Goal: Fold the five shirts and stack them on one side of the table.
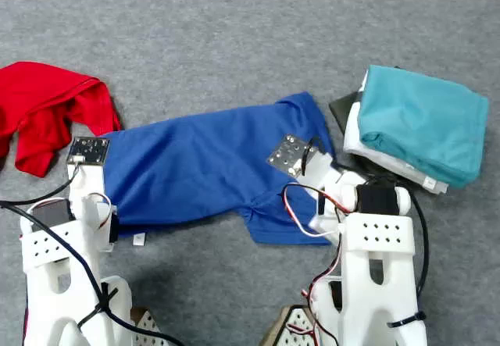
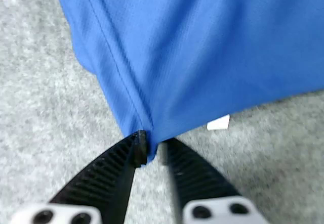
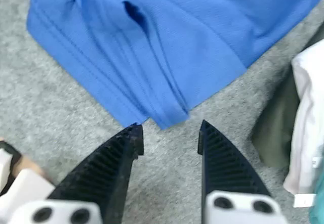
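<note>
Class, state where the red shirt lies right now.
In the high view, the red shirt lies crumpled at the table's far left, beside the blue shirt's left end.

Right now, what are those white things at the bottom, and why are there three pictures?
Those are two robot arms, a left arm and a right arm, each ending in a black pincer called a gripper. One picture looks down over the grey table. The other two come from small cameras on the arms' wrists. On the table lie a spread-out blue shirt, a crumpled red shirt and a pile of folded shirts. The left gripper pinches the blue shirt's corner. The right gripper is open and holds nothing.
</note>
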Action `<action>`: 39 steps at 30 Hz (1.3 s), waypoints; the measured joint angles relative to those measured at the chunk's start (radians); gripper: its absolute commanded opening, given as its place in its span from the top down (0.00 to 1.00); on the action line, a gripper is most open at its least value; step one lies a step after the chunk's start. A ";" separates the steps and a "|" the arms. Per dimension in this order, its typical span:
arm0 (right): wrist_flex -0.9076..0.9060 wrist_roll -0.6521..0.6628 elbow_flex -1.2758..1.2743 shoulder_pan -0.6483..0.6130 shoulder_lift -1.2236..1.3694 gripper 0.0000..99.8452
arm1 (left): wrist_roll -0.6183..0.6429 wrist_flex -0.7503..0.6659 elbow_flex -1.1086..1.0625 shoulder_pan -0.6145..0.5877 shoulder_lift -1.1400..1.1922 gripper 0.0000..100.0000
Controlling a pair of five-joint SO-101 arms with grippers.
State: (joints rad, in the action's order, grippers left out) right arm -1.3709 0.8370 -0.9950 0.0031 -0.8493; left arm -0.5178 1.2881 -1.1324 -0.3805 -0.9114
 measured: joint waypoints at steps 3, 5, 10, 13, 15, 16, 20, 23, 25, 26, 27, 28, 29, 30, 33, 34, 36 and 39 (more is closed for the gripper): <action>-0.025 0.002 0.038 0.000 0.000 0.82 | 0.000 0.057 0.061 0.000 0.000 0.79; -0.031 0.002 0.083 0.000 0.000 0.90 | 0.000 0.092 0.117 0.000 0.000 0.79; -0.035 0.002 0.186 0.000 0.012 0.99 | 0.000 0.176 0.305 0.000 0.000 0.82; -0.028 0.002 0.227 0.000 0.091 1.00 | 0.043 0.184 0.396 0.000 0.000 0.97; 0.002 -0.018 0.252 0.000 0.178 1.00 | 0.103 0.164 0.425 0.000 0.005 0.97; 0.017 -0.029 0.262 0.000 0.230 1.00 | 0.132 0.141 0.430 0.000 0.015 0.96; 0.080 -0.092 0.307 -0.052 0.434 1.00 | 0.233 0.023 0.430 0.008 0.120 0.96; 0.130 -0.147 0.319 -0.124 0.565 1.00 | 0.308 -0.080 0.430 0.040 0.241 0.96; 0.160 -0.173 0.321 -0.175 0.626 1.00 | 0.351 -0.152 0.430 0.068 0.330 0.96; 0.170 -0.186 0.321 -0.198 0.647 1.00 | 0.367 -0.189 0.430 0.075 0.374 0.96; 0.176 -0.195 0.321 -0.216 0.666 1.00 | 0.379 -0.229 0.430 0.078 0.416 0.96; 0.183 -0.201 0.321 -0.236 0.683 1.00 | 0.391 -0.270 0.430 0.080 0.457 0.96; 0.190 -0.206 0.321 -0.253 0.698 1.00 | 0.397 -0.313 0.430 0.081 0.499 0.96; 0.196 -0.209 0.321 -0.269 0.709 1.00 | 0.402 -0.356 0.430 0.081 0.540 0.96; 0.201 -0.210 0.321 -0.276 0.724 1.00 | 0.405 -0.460 0.430 0.081 0.651 0.98; 0.201 -0.210 0.321 -0.281 0.724 1.00 | 0.405 -0.485 0.430 0.081 0.683 0.98; 0.192 -0.210 0.321 -0.284 0.724 1.00 | 0.405 -0.535 0.430 0.081 0.740 0.98; 0.149 -0.210 0.321 -0.281 0.724 1.00 | 0.405 -0.594 0.430 0.081 0.813 0.98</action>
State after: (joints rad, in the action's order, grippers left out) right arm -1.2221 0.6268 -0.6743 -0.2777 -0.1250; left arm -0.1128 0.6943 -0.7027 -0.2992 -0.0982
